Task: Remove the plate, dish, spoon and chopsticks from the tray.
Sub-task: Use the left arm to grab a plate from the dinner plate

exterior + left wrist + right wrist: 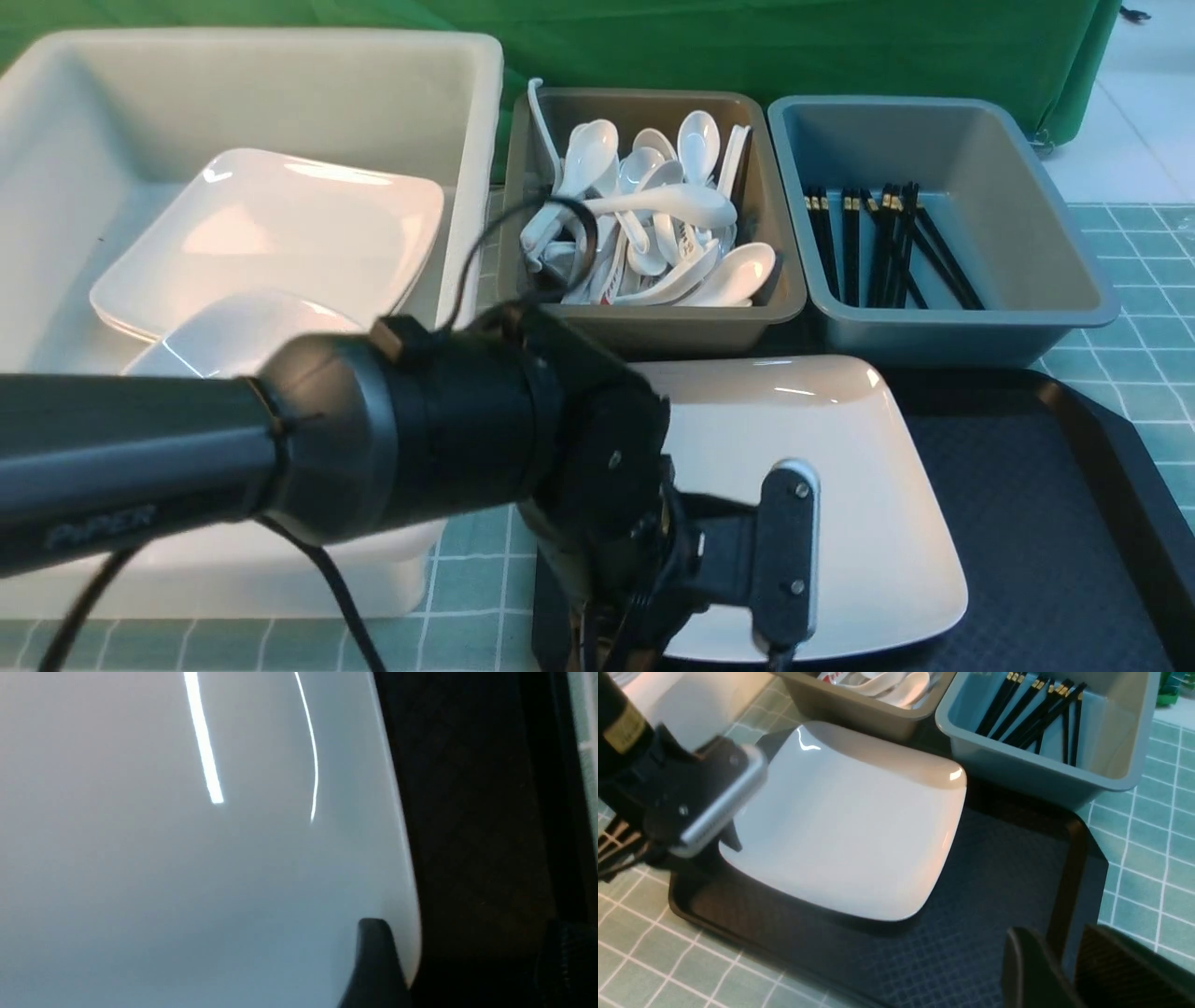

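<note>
As the left arm (140, 467) blocks much of the front view, I read the grasp mostly from the left wrist camera. The plate (840, 467) is glossy white and square, with rounded corners and a low raised rim. It lies flat on the left part of the tray (1027, 523). Being square, it has no long axis; its sides run about parallel to the tray's rim. The tray is black plastic with a fine diamond texture and sits on the desk (1120, 373), which is covered in green with pale grid lines.

The left hand (467, 975) is at the plate's near left edge. One dark finger (373, 961) lies over the rim. The other seems to stand well aside above the tray, so I think the hand is wide and not clamped, but the picture is blurred there. The right hand (1057, 947) hovers near the tray's right rim, its fingers close with a narrow gap, holding nothing.

Behind the tray, a grey-brown bin (644, 327) holds a heap of white spoons (653, 224). A blue-grey bin (980, 327) holds black chopsticks (887, 247), their long axis running away from me and the gold-banded ends on the far side. A big white tub (420, 103) holds more white plates (280, 233). On the left arm I can read "PiPER", though faintly.
</note>
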{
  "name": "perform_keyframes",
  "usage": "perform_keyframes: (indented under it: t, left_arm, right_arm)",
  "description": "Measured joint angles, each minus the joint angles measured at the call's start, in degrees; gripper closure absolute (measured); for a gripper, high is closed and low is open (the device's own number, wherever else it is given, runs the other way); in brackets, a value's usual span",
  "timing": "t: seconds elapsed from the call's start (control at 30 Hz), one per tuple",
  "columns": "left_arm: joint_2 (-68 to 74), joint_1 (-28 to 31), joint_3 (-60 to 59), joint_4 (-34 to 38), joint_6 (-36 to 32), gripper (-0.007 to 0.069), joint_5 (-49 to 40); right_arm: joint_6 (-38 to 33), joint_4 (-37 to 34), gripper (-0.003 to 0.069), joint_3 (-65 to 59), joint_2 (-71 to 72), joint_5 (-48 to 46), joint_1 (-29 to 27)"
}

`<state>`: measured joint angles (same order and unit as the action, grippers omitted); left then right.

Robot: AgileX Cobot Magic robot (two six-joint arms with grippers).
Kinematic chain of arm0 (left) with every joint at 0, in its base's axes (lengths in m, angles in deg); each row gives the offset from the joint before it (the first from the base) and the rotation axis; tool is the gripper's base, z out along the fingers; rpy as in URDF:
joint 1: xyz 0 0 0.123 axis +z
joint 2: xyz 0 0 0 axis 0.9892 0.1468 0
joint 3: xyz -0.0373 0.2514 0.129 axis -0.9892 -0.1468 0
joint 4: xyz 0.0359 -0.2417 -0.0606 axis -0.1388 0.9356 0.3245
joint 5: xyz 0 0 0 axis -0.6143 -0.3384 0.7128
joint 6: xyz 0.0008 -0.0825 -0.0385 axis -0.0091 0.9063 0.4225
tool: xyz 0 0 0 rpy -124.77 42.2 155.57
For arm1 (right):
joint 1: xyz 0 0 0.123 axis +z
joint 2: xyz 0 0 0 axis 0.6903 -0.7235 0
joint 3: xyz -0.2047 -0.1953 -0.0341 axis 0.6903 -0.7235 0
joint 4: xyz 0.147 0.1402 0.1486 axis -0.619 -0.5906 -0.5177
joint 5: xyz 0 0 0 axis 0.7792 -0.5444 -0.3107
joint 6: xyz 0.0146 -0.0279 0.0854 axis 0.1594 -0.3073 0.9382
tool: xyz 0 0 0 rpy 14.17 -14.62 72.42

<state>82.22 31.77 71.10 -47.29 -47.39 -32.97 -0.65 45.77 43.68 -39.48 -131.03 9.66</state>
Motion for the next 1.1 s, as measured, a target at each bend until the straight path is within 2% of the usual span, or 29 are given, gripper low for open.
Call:
perform_keyframes:
  t: [0.07, 0.13, 0.3, 0.5, 0.6, 0.8, 0.83, 1.0, 1.1]
  left_arm:
    - [0.9, 0.1, -1.2, -4.2, -0.2, 0.0085, 2.3]
    - [2.1, 0.1, -1.9, -7.8, -0.4, 0.005, 4.1]
    - [4.6, 0.1, -2.1, -12.2, -0.9, 0.0069, 9.3]
    - [5.2, 0.1, -2.0, -12.7, -1.0, 0.0201, 10.5]
    - [5.4, -0.1, -2.0, -12.5, -1.4, 0.0347, 9.9]
    - [4.8, -2.0, -1.8, -13.6, 0.1, 0.0365, 8.4]
    - [3.8, -3.2, -1.9, -13.6, 1.3, 0.0379, 7.6]
    - [-5.2, -9.0, -2.0, -13.7, 9.6, 0.0557, 6.8]
    - [-9.4, -10.3, -1.7, -13.9, 12.9, 0.0592, 6.0]
  right_arm:
    - [0.0, -0.9, 0.0463, 0.0, 0.0, 0.0, 0.0]
    - [-0.3, -1.5, 0.0463, 0.0, 0.0, 0.0, 0.0]
    - [-1.0, -1.8, 0.0463, 0.0, 0.0, 0.0, 0.0]
    - [-1.1, -2.0, 0.0463, 0.0, 0.0, 0.0, 0.0]
    - [-1.1, -2.1, 0.0463, 0.0, 0.0, -0.1, 0.0]
    - [-1.2, -2.3, 0.0463, 0.0, 0.0, -0.1, 0.0]
    - [-1.2, -2.3, 0.0463, 0.0, 0.0, -0.1, 0.0]
    - [-1.3, -2.4, 0.0463, 0.0, 0.0, -0.1, 0.0]
    - [-1.3, -2.4, 0.0463, 0.0, 0.0, 0.0, 0.0]
